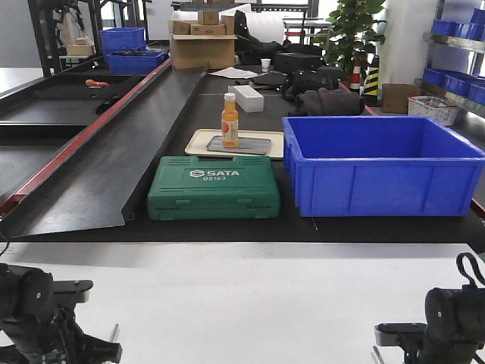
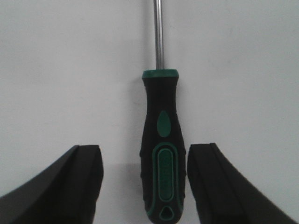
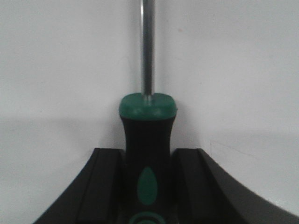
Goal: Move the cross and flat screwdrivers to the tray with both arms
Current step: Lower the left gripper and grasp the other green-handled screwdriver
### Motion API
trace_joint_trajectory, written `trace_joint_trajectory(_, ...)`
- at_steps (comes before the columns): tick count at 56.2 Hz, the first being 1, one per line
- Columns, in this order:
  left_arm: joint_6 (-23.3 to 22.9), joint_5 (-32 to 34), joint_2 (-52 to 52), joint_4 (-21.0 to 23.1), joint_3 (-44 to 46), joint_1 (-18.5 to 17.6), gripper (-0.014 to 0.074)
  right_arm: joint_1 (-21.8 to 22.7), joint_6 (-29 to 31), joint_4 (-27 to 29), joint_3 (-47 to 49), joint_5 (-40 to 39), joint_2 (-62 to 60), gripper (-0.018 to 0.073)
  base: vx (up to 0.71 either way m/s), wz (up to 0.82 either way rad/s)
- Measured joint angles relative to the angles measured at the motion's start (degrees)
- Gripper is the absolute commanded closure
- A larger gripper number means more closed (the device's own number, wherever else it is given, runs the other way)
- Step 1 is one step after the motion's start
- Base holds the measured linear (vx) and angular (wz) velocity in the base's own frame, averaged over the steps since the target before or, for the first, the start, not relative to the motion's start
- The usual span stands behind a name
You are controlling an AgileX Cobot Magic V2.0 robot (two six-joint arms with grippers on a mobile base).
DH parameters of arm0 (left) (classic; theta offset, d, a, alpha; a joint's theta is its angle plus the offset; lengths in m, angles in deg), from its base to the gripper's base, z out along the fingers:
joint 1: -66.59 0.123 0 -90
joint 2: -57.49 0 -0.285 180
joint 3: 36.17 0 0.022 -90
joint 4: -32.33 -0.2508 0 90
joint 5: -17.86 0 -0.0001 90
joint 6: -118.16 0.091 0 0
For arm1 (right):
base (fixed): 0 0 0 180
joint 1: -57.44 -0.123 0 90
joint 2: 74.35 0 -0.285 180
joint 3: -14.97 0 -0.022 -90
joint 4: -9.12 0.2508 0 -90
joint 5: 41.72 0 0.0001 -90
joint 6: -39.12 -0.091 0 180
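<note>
A screwdriver (image 2: pixel 161 158) with a black and green handle lies on the white table, its steel shaft pointing away. My left gripper (image 2: pixel 145 155) is open, one finger on each side of the handle with a gap on both sides. My right gripper (image 3: pixel 148 161) is shut on the handle of a second, similar screwdriver (image 3: pixel 147 116). Both tips are out of view, so I cannot tell cross from flat. The grey metal tray (image 1: pixel 254 147) sits far ahead on a cream plastic tray (image 1: pixel 198 141). My left arm (image 1: pixel 34 307) and right arm (image 1: pixel 451 318) are at the near table edge.
An orange bottle (image 1: pixel 229 120) stands on the metal tray. A green SATA tool case (image 1: pixel 214 187) lies in front of the trays, and a large blue bin (image 1: pixel 379 165) stands to its right. A dark sloped chute (image 1: pixel 129 144) runs along the left.
</note>
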Motion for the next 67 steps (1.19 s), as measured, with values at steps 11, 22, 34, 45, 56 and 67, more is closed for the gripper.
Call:
trace_joint_trajectory(11,0.44,0.13,3.46,2.8,2.42,0.0,0.0073,0.0,0.04,0.02,0.05,0.0,0.0,0.057,0.0,0.0)
trace_joint_trajectory(22,0.53,0.51,5.13,3.0,3.64,0.0,0.0073,0.0,0.22,0.02,0.05,0.02,0.0,0.057,0.0,0.0)
trace_joint_trajectory(34,0.53,0.16,8.12,3.05,3.8,0.0,0.0076,0.0,0.22,0.02,0.05,0.02,0.0,0.057,0.0,0.0)
trace_joint_trajectory(45,0.53,-0.88,9.17,3.0,3.8,0.0,0.0154,0.0,0.22,0.02,0.05,0.02,0.0,0.057,0.0,0.0)
trace_joint_trajectory(56,0.58,-3.0,9.32,2.95,3.94,0.0,0.0409,0.0,0.22,0.07,0.05,0.02,0.0,0.057,0.0,0.0)
trace_joint_trajectory(67,2.01,-4.21,9.67,2.95,4.49,0.0,0.0605,0.0,0.22,0.13,0.05,0.02,0.0,0.057,0.0,0.0)
